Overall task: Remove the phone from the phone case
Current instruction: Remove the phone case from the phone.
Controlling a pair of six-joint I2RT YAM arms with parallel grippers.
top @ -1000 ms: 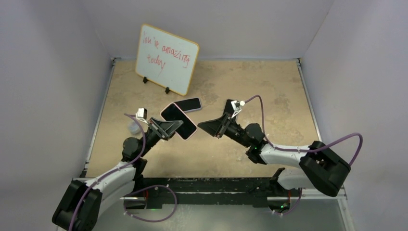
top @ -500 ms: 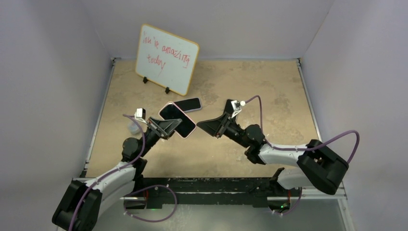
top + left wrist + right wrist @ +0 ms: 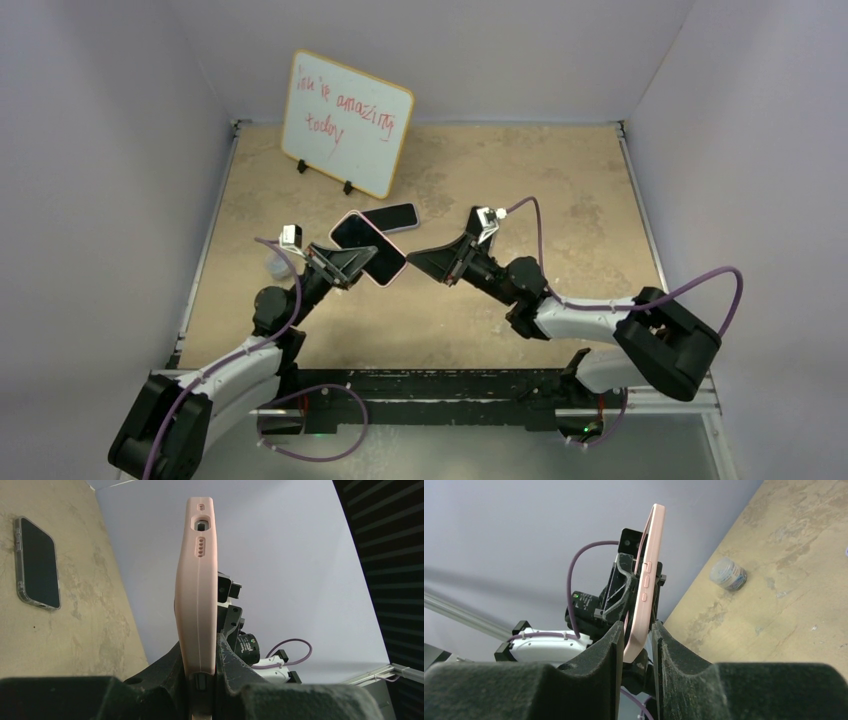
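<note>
Closer now, the right gripper [image 3: 413, 256] straddles the phone case [image 3: 196, 585], grip unclear, while the left gripper [image 3: 368, 262] clamps it steady for prying.

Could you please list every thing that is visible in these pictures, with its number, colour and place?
table: 1, beige, below everything
whiteboard: 1, white, red writing, back left
phone in pink case: 1, pink, held in the air
other phones: 2, dark, flat on table, centre and right of centre
small jar: 1, pale, left side
left gripper: 1, black, clamped on the pink case
right gripper: 1, black, fingers flanking the case's end
</note>
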